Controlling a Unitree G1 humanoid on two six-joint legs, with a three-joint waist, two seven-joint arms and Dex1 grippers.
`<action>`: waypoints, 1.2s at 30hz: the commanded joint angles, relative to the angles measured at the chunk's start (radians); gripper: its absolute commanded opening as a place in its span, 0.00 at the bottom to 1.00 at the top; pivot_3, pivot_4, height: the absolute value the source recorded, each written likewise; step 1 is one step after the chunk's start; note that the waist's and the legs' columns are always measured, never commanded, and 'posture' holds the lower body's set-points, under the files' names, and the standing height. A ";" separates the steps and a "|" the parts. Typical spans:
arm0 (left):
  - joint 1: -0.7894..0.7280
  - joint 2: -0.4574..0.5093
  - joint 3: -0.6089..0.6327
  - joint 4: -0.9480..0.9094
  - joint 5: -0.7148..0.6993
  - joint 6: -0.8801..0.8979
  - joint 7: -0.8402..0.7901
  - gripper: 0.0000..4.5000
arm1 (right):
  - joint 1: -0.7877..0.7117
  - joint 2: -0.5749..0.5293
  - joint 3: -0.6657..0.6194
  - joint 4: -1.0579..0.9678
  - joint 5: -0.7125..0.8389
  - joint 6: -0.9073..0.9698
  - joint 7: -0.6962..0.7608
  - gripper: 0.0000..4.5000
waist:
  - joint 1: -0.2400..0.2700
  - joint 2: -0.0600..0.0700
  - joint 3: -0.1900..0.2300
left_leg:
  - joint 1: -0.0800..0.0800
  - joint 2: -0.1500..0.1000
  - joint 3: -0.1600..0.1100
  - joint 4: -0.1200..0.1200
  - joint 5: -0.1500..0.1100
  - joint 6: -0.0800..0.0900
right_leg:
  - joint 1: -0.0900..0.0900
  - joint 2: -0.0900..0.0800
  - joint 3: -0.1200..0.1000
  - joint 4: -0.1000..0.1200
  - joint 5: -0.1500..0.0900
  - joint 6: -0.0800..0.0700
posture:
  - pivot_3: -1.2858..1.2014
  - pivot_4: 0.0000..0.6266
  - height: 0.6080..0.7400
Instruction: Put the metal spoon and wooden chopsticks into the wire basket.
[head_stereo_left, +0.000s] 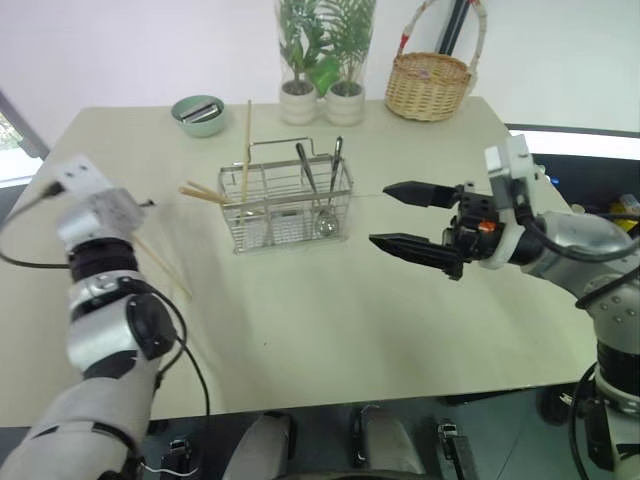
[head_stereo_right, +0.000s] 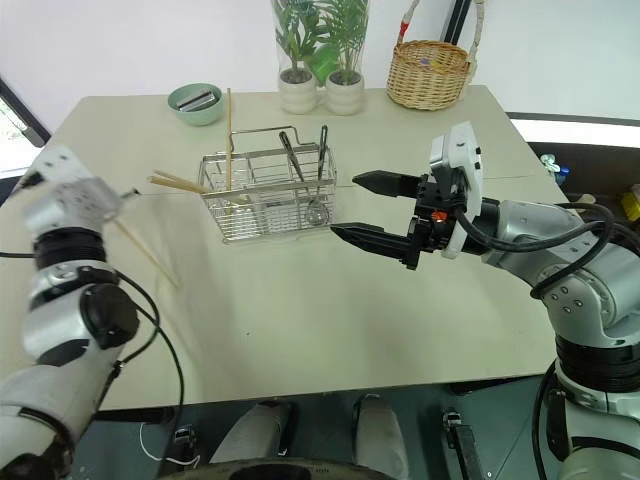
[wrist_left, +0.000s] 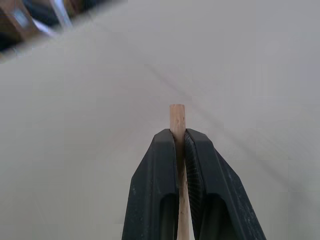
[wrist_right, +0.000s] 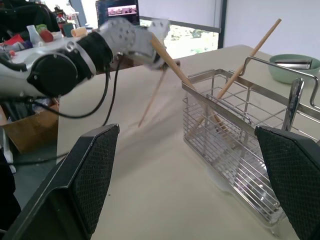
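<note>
The wire basket (head_stereo_left: 287, 205) stands on the beige table (head_stereo_left: 330, 310), a little behind its middle. In its right-hand compartments stand two metal utensils: the metal spoon (head_stereo_left: 329, 195) with its bowl down at the basket floor and its handle leaning up over the rim, and a second metal handle (head_stereo_left: 306, 168) just to the left of it. At the left end of the basket one of the wooden chopsticks (head_stereo_left: 247, 150) stands nearly upright, its top well above the rim, and two more (head_stereo_left: 203, 194) lie slanted across the left edge with their ends jutting out to the left.

Left of the basket and apart from it, the left gripper (wrist_left: 180, 137) is clamped on another chopstick (wrist_left: 177, 117); the wrist view shows the blunt wooden tip poking out just past the two pressed-together fingers. In the head views the rest of this stick (head_stereo_right: 148, 255) slants downward and to the right from the hand.

To the right of the basket, near its right end but not touching it, the right gripper (head_stereo_left: 408, 218) hangs above the table with its two black fingers spread wide and empty, pointing toward the basket.

At the back of the table stand a green bowl (head_stereo_left: 198, 114), two potted plants (head_stereo_left: 322, 60) and a wicker basket (head_stereo_left: 428, 85).
</note>
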 joint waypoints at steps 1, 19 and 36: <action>-0.069 0.075 -0.010 -0.019 0.003 -0.136 -0.046 0.01 | -0.023 -0.003 -0.023 0.001 0.003 -0.019 0.008 1.00 | 0.004 -0.001 0.000 | 0.000 0.000 0.000 0.000 0.000 0.000 | 0.000 0.000 0.000 0.000 0.000 0.000 | 0.52 0.24 0.77; -0.228 -0.006 -0.241 -0.418 -0.268 -0.332 -0.847 0.01 | -0.036 -0.010 -0.034 0.012 0.001 -0.009 0.012 1.00 | 0.021 0.000 0.001 | -0.001 -0.001 0.000 0.000 0.000 0.001 | 0.001 -0.001 0.000 -0.003 0.000 0.000 | 0.52 0.24 0.77; 0.035 -0.212 -0.347 -0.576 -0.346 -0.237 -0.952 0.01 | 0.004 -0.012 -0.069 -0.027 0.026 0.003 -0.046 1.00 | 0.014 0.001 0.001 | 0.000 0.000 0.000 0.001 0.000 0.002 | 0.002 0.001 0.000 -0.003 0.001 0.000 | 0.52 0.24 0.77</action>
